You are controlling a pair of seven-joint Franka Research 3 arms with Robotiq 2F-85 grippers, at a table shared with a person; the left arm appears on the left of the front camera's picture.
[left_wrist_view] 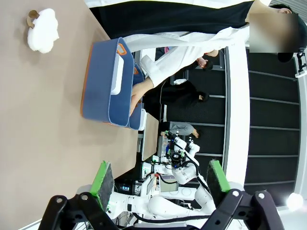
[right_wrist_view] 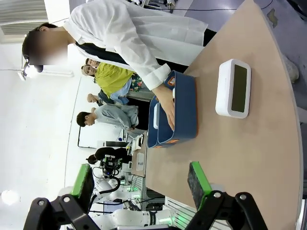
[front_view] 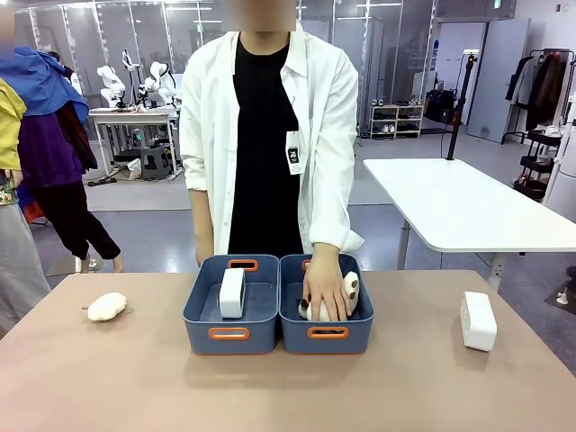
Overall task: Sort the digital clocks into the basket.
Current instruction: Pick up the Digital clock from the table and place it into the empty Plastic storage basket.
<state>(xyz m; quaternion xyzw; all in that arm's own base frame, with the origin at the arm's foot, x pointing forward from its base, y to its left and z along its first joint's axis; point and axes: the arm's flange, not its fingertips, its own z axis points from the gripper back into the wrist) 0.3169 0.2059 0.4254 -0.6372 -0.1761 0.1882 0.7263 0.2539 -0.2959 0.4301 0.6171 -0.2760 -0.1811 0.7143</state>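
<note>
Left fingers and right fingers, green-padded, are spread and empty, ready for the white rounded plastic clock lying on the tan bench outside the slate-blue plastic basket.

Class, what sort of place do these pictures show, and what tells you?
Probably an indoor lab or test workshop: the person wears a white coat with a badge, and a plain white work table stands behind.

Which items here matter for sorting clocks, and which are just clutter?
Job: clock on the table, clock in the left bin, left bin.
Lying about: plush toy on the table, right bin, plush toys inside it under the person's hand.
</note>
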